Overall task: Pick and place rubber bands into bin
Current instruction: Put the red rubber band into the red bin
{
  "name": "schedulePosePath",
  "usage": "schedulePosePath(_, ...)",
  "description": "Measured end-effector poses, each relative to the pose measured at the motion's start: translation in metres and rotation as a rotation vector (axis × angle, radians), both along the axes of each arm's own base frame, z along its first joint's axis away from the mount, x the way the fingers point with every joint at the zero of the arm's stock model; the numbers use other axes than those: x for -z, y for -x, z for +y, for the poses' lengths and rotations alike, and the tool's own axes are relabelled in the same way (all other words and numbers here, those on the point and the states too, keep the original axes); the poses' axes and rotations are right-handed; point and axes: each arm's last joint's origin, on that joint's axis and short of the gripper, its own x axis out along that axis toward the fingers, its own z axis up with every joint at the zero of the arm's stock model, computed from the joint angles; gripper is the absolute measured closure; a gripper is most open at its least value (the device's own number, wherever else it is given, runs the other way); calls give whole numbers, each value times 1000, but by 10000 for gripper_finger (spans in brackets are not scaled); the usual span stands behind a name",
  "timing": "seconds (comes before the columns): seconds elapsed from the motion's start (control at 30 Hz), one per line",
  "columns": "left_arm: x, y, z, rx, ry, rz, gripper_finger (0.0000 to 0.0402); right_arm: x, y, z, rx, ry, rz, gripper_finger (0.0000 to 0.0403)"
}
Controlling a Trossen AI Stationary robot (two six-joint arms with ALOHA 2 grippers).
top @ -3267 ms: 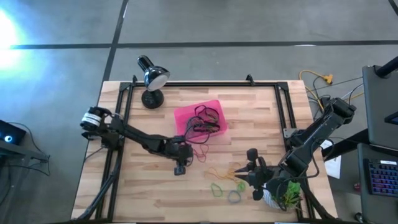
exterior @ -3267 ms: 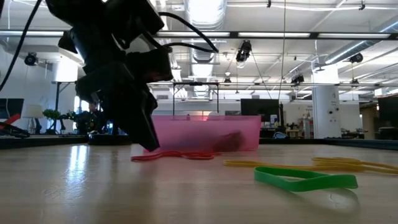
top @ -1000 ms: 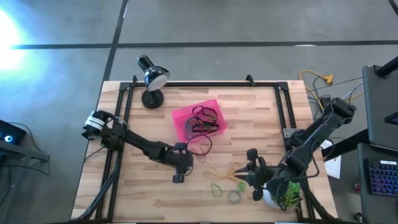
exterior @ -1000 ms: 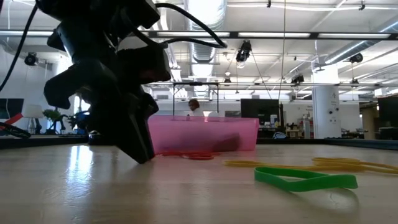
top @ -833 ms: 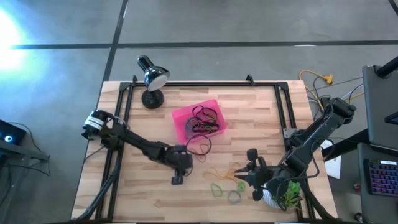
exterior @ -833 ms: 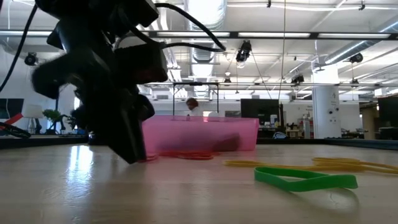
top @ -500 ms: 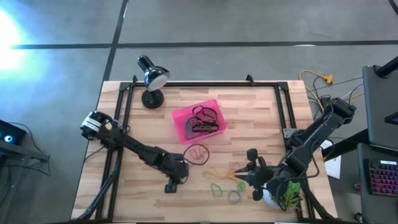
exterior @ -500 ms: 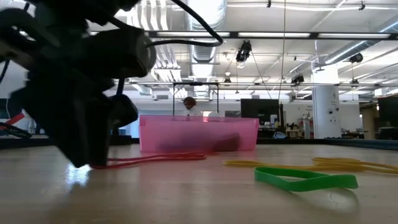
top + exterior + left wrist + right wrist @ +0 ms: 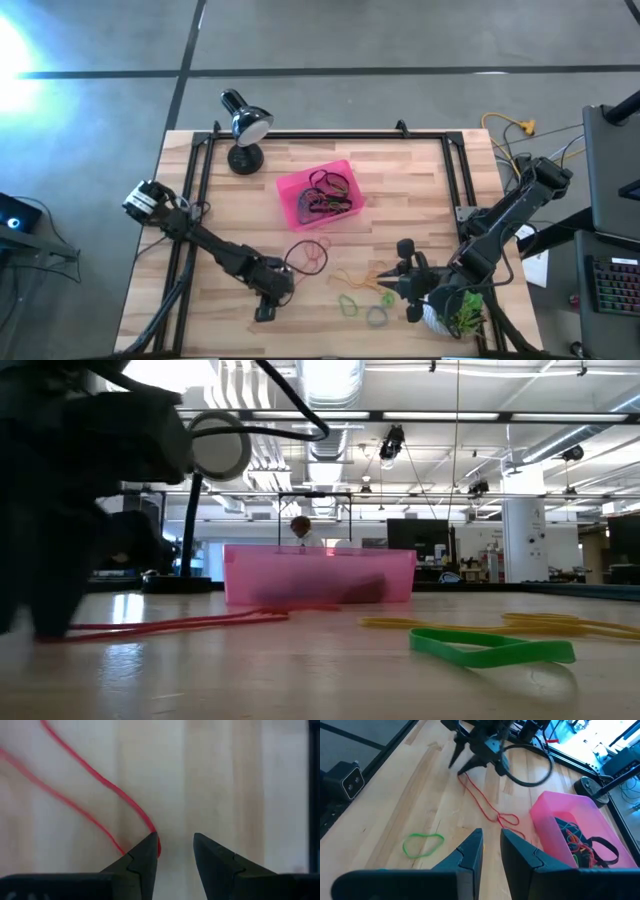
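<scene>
Two arms are at the table, and no readable writing or label shows on anything. Compared with half a second ago, the left gripper (image 9: 263,312) has slid farther toward the near left of the table (image 9: 400,175), away from the pink bin (image 9: 292,200), dragging the red rubber band (image 9: 306,256) out into a long strand. Its jaws stand slightly parted, and in the left wrist view the red band's end lies against the inner edge of one fingertip (image 9: 148,851); whether it is actually pinched cannot be told. The bin sits mid-table, already holding a tangle of black, red and orange bands (image 9: 329,192). Green bands (image 9: 352,303), a grey one (image 9: 377,317) and yellow ones (image 9: 358,279) lie loose on the wood near the right gripper (image 9: 389,280). That gripper waits at the near right, unchanged, jaws narrowly parted and empty, just beside a white plant pot (image 9: 436,318). A desk lamp (image 9: 243,128) stands at the far left.
</scene>
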Motion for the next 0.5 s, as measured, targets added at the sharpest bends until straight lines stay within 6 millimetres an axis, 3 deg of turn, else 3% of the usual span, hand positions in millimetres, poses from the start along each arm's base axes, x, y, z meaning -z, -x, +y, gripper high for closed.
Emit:
schedulePosePath(0.2,-4,14,-12,0,34,71,288,0,0,0,0,0,0,346)
schedulePosePath(0.3,-9,24,-10,-27,-28,94,288,0,0,0,0,0,0,346)
schedulePosePath(0.5,-22,19,-3,-81,-192,-90,288,0,0,0,3,-2,0,346)
